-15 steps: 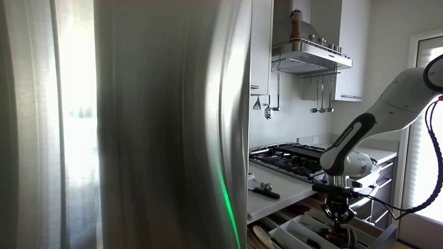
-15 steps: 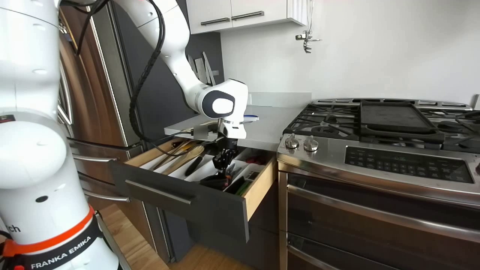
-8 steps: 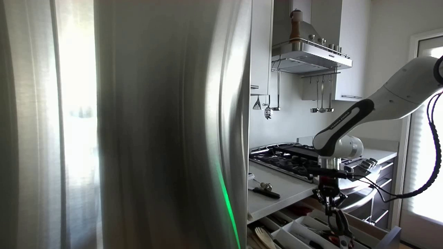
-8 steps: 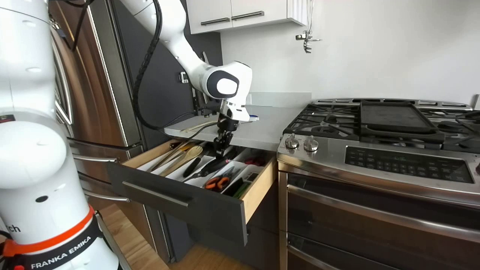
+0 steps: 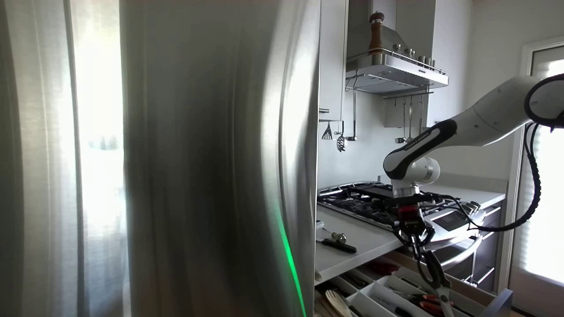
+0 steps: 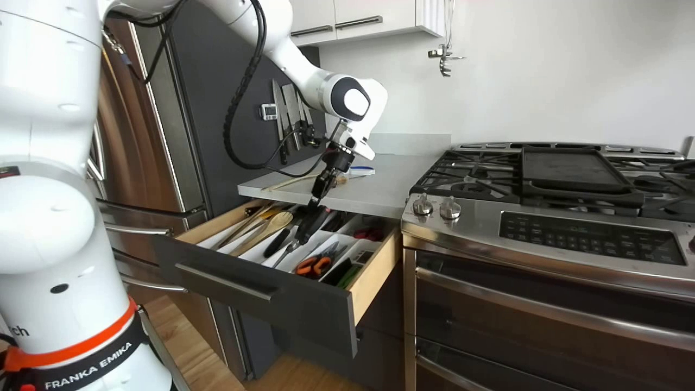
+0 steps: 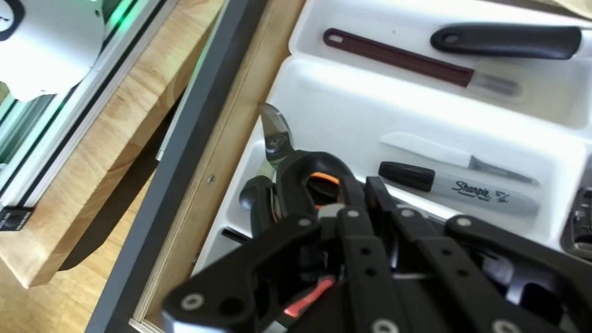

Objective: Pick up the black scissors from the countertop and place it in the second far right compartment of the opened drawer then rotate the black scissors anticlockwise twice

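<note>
"What is pinched by the gripper (image 7: 364,184)?"
"The black scissors (image 7: 296,167) are gripped by the handle end, tilted, blades downward."
"And where are they held?"
"Over the opened drawer (image 6: 380,267); whether it is touched cannot be told."

Your white arm (image 6: 297,64) has a black ribbed cable (image 6: 233,106), orange base ring (image 6: 70,350) and black fingers (image 7: 357,230) with silvery screws (image 7: 464,222).
</note>
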You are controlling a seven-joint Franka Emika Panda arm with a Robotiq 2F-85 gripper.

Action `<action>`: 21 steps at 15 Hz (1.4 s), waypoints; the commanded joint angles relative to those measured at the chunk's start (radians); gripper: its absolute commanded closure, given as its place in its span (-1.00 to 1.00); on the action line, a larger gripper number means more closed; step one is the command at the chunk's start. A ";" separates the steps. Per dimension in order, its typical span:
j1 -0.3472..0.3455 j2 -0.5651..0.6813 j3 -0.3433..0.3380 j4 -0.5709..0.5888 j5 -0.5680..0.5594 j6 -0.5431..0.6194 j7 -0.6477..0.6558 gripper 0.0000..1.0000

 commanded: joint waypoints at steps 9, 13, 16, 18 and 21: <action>0.027 0.211 -0.034 0.173 -0.095 -0.095 -0.083 0.31; 0.040 0.079 -0.039 0.000 -0.093 0.102 -0.072 -0.26; 0.050 -0.034 -0.045 -0.157 -0.137 0.266 -0.074 -0.71; 0.052 -0.113 -0.042 -0.260 -0.206 0.375 -0.115 -0.98; 0.038 -0.075 -0.028 -0.213 -0.175 0.370 -0.128 -0.96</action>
